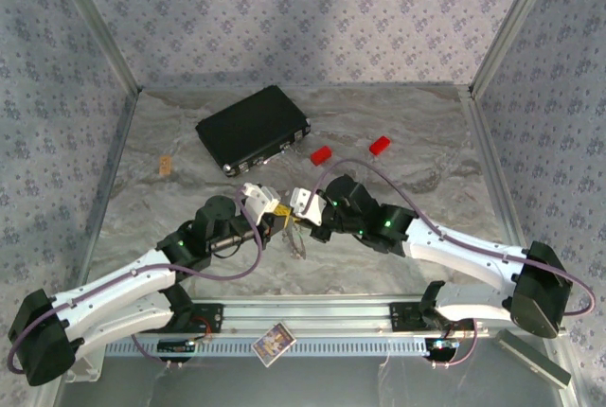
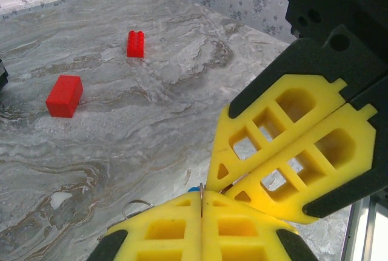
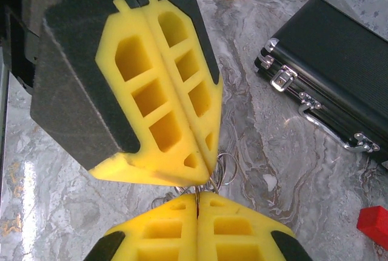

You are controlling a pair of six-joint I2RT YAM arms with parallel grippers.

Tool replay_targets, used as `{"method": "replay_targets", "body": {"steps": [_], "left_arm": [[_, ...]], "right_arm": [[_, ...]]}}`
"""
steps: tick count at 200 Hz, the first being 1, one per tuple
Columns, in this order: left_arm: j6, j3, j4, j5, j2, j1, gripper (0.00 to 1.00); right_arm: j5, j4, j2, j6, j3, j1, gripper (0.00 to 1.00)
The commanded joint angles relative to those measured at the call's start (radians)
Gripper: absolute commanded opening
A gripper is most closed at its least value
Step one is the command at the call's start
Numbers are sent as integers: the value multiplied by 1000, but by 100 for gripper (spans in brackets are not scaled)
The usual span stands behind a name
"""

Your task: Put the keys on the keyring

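Both claws are clenched: left gripper and right gripper meet tip to tip over the middle of the table, toward its near edge. Thin loops of the keyring show just beside that junction, and a speck of blue, probably a key, peeks at the left tips. What each pinches I cannot tell. Neither arm is nearer.

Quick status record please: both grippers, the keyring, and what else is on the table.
left gripper: shut, tip to tip with the right one
right gripper: shut
keyring: wire loops just below the touching tips; grip on it unclear
black case: closed, behind the grippers
red blocks: two, apart, right of the case
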Motion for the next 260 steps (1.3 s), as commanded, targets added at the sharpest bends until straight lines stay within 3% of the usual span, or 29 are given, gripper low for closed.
{"method": "replay_targets", "body": {"steps": [1,65,93,111,143,172,211,260], "left_arm": [[-7,16,72,4,-11,-6,0],[-2,5,133,-2,-8,-5,0],[38,-23,190,18,-18,-6,0],[104,-68,272,51,-27,-5,0],[185,-146,438,124,-30,-4,0],[196,-163,492,178,-24,-3,0],[187,-164,510,201,-15,-3,0],[179,-164,512,208,-12,-2,0]], "right_arm": [[-46,-8,-10,-22,-5,13,0],[-68,-26,-43,-70,-43,32,0],[-72,-67,-103,-59,-64,19,39],[-154,-101,-175,-27,-95,-37,51],[-359,-47,-220,99,-133,-203,43],[-439,146,-201,203,-181,-240,25],[-503,244,-137,234,-199,-235,30],[-525,307,-115,248,-215,-234,26]]}}
